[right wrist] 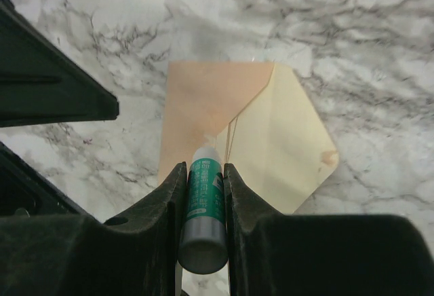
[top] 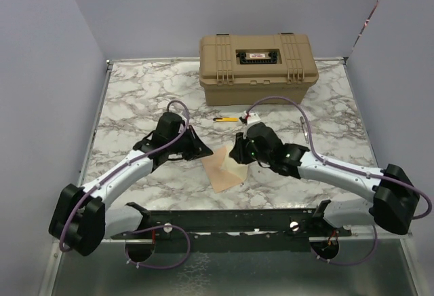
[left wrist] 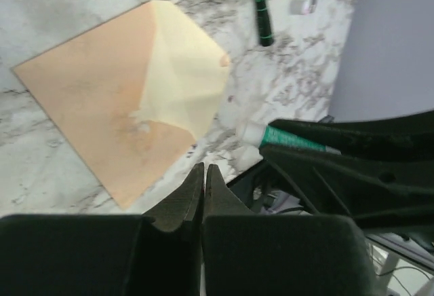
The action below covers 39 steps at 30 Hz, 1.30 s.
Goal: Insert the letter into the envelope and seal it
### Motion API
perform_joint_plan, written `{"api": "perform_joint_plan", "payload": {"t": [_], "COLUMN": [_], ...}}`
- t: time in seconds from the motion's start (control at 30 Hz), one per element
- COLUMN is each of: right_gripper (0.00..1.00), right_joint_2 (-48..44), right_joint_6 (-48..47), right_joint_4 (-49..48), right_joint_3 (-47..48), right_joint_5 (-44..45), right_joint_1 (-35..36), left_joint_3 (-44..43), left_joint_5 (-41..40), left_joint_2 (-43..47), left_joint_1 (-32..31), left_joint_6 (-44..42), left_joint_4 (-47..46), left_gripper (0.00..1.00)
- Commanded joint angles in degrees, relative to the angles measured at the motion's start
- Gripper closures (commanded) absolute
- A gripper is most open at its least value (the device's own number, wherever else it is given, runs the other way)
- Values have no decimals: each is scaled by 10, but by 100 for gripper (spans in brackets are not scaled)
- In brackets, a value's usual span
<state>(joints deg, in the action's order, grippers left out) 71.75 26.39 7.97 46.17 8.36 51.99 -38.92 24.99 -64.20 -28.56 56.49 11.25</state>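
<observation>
Peach-tan paper at centre frame: the envelope (top: 222, 169) (left wrist: 88, 106) (right wrist: 203, 99) lies flat on the marble-patterned surface (top: 135, 106) between the two arms. Its triangular flap (left wrist: 180, 79) (right wrist: 281, 140) is folded open to show the pale yellow inside.

The right pincer (top: 235, 153) (right wrist: 203, 170) grasps a glue stick (right wrist: 203, 208) (left wrist: 288, 137) with a green-and-white label. Both fingers press against the barrel, and its white tip points at the line where the flap meets the envelope's body. Whether the tip touches the paper cannot be told from these views.

The left pincer (top: 207, 152) (left wrist: 205, 174) is clenched on nothing, its fingers pressed together. It is poised just beside the envelope's far-left edge, close to the right pincer. It is not in contact with the paper.

In the top view the flap points toward the right arm, and the envelope sits turned at an angle to the surface's edges.

Farther back, a tan plastic toolbox (top: 258, 68) with closed latches stands at the far edge of the surface. A yellow-and-black utility knife lies between the toolbox and the arms, apart from the envelope. The left wrist camera shows a green-and-black pen (left wrist: 262, 7) beyond the flap.
</observation>
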Motion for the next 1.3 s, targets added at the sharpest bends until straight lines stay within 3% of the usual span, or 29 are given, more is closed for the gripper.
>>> {"api": "perform_joint_plan", "payload": {"t": [0.0,0.33,0.7,1.27], "right_gripper": [99,99,99,99], "right_joint_2": [52,159,231,288], "right_joint_6": [62,55,47,75], "right_joint_4": [2,0,5,104], "right_joint_3": [3,56,91,111], "right_joint_5": [-41,3,28,77], "right_joint_1": [28,56,68,107], "left_joint_3": [10,53,93,106], "left_joint_5": [-16,-47,-67,-95], "left_joint_2": [-74,-196,-232,-259], "left_joint_1": [1,0,0,9], "left_joint_6": [-96,-110,-87,-78], "left_joint_4": [-16,-158,-139,-113], "left_gripper": [100,100,100,100]}}
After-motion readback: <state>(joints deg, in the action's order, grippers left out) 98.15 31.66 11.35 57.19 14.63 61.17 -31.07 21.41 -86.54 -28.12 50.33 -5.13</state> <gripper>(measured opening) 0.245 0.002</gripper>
